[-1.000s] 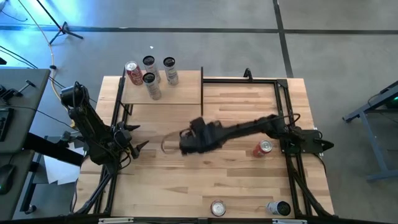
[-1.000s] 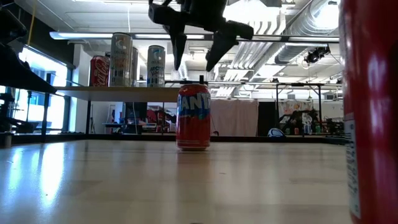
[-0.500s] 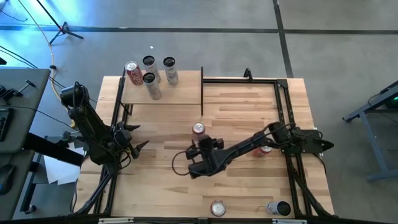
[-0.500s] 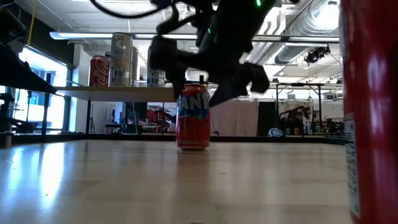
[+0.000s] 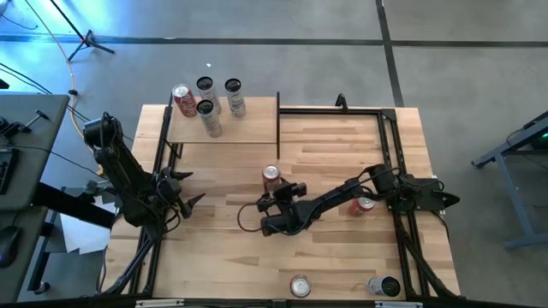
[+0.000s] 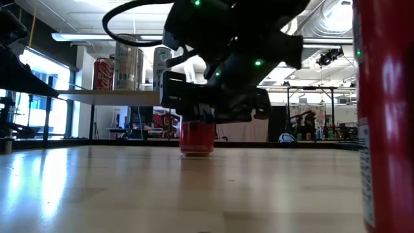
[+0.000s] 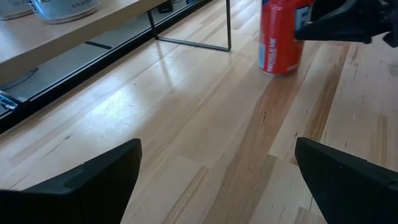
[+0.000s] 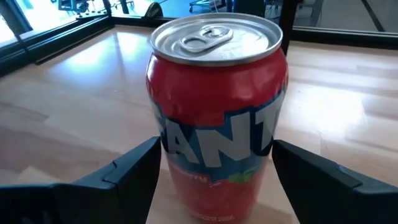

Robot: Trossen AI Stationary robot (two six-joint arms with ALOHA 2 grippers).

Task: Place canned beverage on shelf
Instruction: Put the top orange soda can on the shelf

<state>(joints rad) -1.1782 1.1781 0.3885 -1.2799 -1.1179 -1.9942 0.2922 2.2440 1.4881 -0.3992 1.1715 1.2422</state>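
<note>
- While the left arm waits at the table's left edge, its left gripper point(image 5: 190, 190) hangs with fingers point(image 7: 99, 177) spread wide, holding nothing.
- Reaching across the middle of the striped tabletop point(image 5: 342, 257), the right gripper point(image 5: 272, 198) sits low beside the red Fanta can point(image 5: 271, 176).
- From the right wrist view, that can point(image 8: 217, 112) stands upright between the two wide-spread fingers point(image 8: 130, 171), with no gap showing on either side.
- At the far left corner, the shelf point(image 5: 248, 128) carries four upright cans point(image 5: 205, 107).
- Three more cans stand apart on the tabletop: one point(image 5: 365, 204) by the right arm, two point(image 5: 300, 286) along the near edge.
</note>
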